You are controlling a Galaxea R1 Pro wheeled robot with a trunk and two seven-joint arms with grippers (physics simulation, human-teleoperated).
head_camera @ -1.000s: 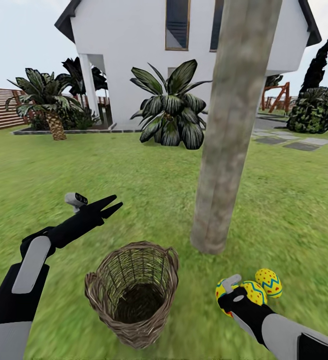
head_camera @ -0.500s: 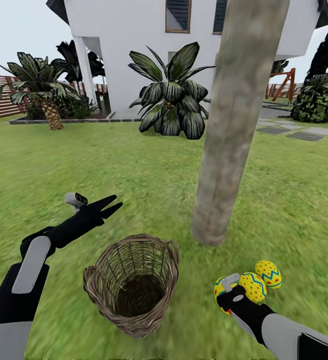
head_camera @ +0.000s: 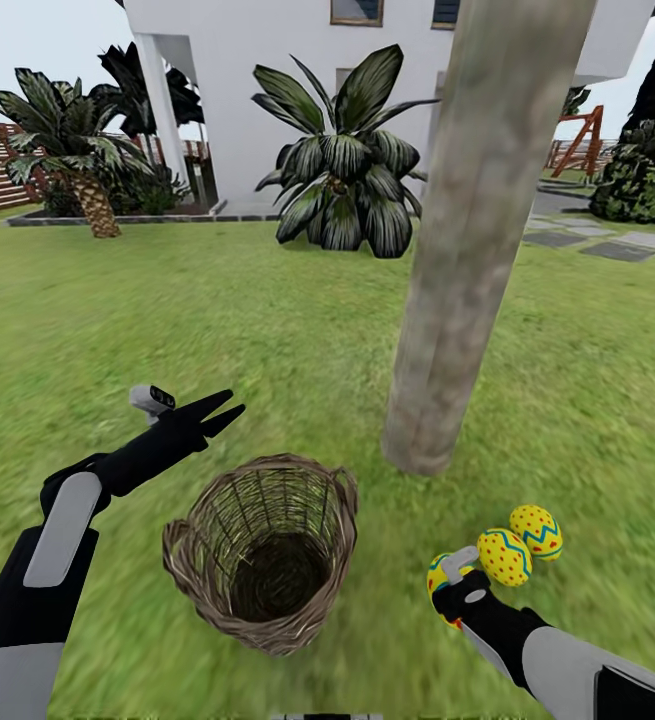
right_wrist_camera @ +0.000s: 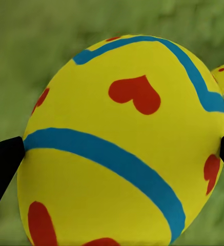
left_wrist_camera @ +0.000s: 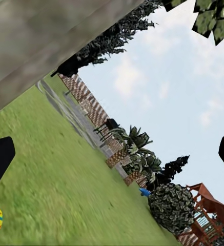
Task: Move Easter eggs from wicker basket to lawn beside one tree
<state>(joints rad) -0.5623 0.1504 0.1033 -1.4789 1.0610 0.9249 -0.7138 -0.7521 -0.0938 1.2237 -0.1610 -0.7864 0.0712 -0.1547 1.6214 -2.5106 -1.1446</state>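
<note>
The wicker basket stands on the lawn in front of me, and I see no egg inside it. Right of it rises the tree, a thick grey-brown trunk. Two Easter eggs lie side by side on the grass near the trunk's foot. My right gripper hangs low just left of them, shut on the third egg, yellow with red hearts and blue bands; its fingertips touch the egg's sides. My left gripper is open and empty above the grass, left of the basket.
A white house stands at the back with a broad-leaved bush and a palm before it. Stone slabs and a dark shrub lie far right. Open grass stretches left of and behind the basket.
The camera has moved, so the basket, the trunk's foot and the two lying eggs sit higher in the picture. Both grippers keep their pose, and the right one still holds its egg.
</note>
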